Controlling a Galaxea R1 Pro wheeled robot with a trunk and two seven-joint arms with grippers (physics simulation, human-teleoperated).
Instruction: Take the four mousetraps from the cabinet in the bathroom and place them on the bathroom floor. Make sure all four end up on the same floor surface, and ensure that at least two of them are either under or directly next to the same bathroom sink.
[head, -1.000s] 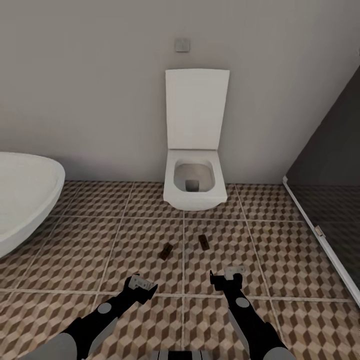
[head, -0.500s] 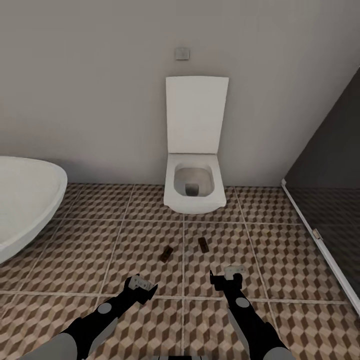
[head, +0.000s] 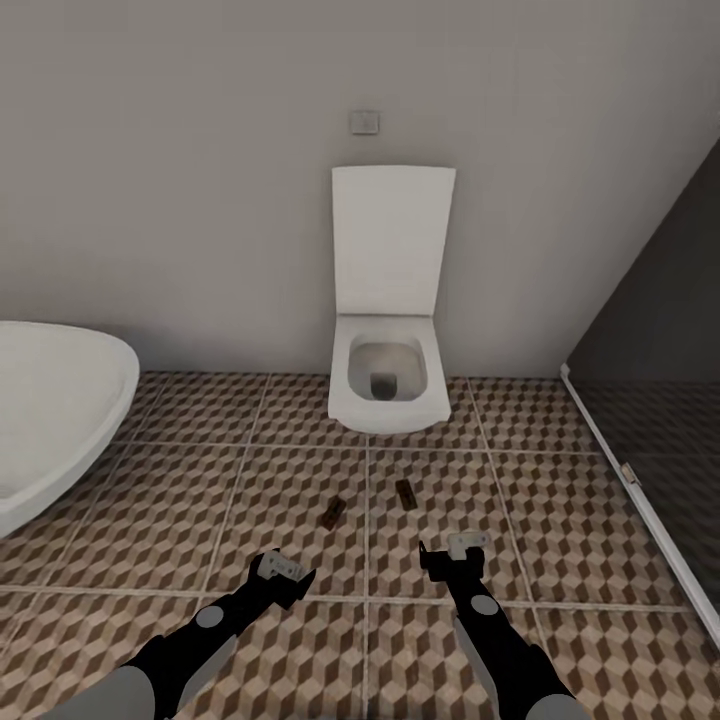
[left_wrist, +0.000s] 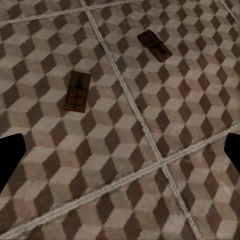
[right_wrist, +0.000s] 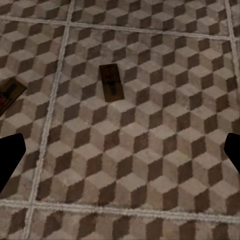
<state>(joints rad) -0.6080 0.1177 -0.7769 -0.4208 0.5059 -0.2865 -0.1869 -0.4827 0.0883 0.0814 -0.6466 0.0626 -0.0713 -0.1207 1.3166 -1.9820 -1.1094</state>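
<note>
Tan-brown wood, two items: we count two mousetraps lying flat on the bathroom floor (head: 250, 470), both in front of the toilet (head: 389, 385) and well apart from it. The left mousetrap (head: 334, 511) sits just left of the grout line running out from the toilet's front; the right mousetrap (head: 405, 492) sits just right of that line, slightly nearer the toilet.

Progress entry: we judge the task about half done. Two traps are down on one floor surface; two remain unaccounted for here, and these two lie by the toilet, not by a sink, so the sink condition looks unmet.

End effectors: the left end effector (head: 282, 571) and right end effector (head: 450, 553) both hang low over the floor on the near side of the traps, jaws spread wide, holding nothing.

View differences: the left wrist view shows a red mark and dark metal on the left mousetrap (left_wrist: 77, 91), which from the head is only a dark sliver, possibly tilted. The head view alone gives the bathtub (head: 55, 420) left of the toilet and the dark glass screen (head: 660, 400) to its right.
</note>
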